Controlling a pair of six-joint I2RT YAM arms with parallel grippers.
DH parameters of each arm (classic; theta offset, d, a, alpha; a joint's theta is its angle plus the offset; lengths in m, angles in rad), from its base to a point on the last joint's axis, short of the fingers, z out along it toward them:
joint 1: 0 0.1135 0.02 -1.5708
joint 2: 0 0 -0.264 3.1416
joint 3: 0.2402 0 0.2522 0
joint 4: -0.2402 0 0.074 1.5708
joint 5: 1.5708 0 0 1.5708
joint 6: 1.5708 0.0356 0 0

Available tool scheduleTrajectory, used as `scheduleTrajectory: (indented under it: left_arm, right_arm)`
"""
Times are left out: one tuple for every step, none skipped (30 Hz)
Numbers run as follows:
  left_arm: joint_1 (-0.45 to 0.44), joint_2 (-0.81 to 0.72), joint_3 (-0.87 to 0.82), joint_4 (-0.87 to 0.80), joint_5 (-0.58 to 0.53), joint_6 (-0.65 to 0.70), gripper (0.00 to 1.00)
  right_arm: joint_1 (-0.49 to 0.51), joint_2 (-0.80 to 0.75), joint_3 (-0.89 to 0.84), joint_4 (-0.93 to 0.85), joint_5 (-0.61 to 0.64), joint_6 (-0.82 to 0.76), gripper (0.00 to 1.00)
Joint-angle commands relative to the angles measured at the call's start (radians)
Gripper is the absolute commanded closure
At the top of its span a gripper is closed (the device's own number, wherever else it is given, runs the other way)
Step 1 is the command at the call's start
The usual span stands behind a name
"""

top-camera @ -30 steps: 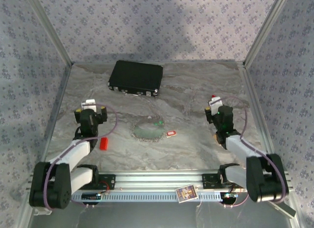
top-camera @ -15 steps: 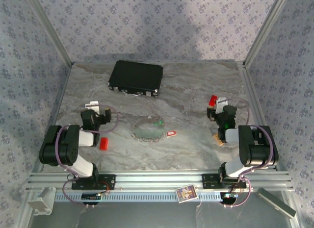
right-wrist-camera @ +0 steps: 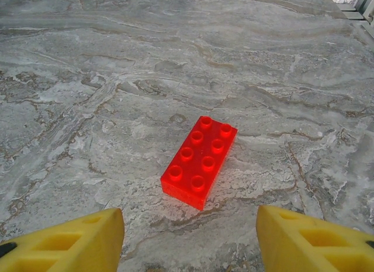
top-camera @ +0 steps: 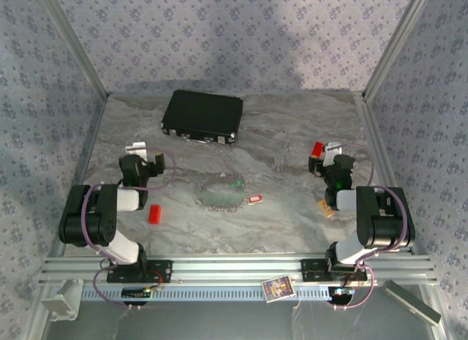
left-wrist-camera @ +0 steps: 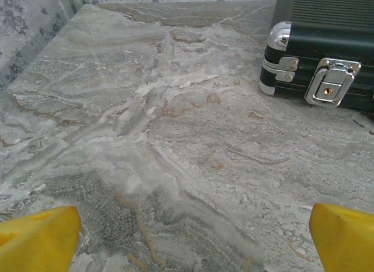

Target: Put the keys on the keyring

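The keyring (top-camera: 220,196) lies as a thin grey loop at the table's middle. A green-headed key (top-camera: 238,183) rests at its far right edge, and a red-and-white key (top-camera: 255,199) lies just right of it. My left gripper (top-camera: 136,148) is well to the left of the ring; in its wrist view it (left-wrist-camera: 190,243) is open over bare marble, yellow fingertips (left-wrist-camera: 36,240) far apart. My right gripper (top-camera: 330,151) is far to the right of the ring. It (right-wrist-camera: 190,243) is open, with a red studded block (right-wrist-camera: 200,161) just ahead of it.
A black case (top-camera: 202,115) with metal latches (left-wrist-camera: 328,80) lies at the back left. Another red block (top-camera: 154,213) sits beside the left arm. A small tan piece (top-camera: 324,207) lies by the right arm. A card (top-camera: 278,287) rests on the front rail.
Both arms have come down, elbows moved forward over the table. Both grippers shifted slightly toward the back, and the red block by the right gripper has come into full view.
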Motion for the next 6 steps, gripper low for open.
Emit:
scheduleTrajectory:
  left_arm:
    - [0.013,-0.004,0.027,-0.02,0.053,-0.002,0.0]
    - [0.014,-0.004,0.027,-0.021,0.054,-0.001,0.0]
    - [0.014,-0.003,0.027,-0.019,0.055,-0.002,0.0]
    - [0.014,-0.005,0.025,-0.018,0.056,-0.002,0.0]
    - [0.015,-0.004,0.024,-0.015,0.057,-0.002,0.0]
    - [0.015,-0.005,0.022,-0.014,0.057,-0.002,0.0]
  right_arm:
    - [-0.003,0.012,0.021,-0.005,0.01,0.017,0.35]
    - [-0.003,0.012,0.02,-0.004,0.011,0.018,0.33]
    - [-0.003,0.011,0.021,-0.005,0.01,0.017,0.32]
    - [-0.003,0.01,0.019,-0.004,0.011,0.017,0.3]
    - [-0.003,0.011,0.018,-0.004,0.011,0.017,0.08]
    - [-0.004,0.011,0.017,-0.003,0.01,0.017,0.01]
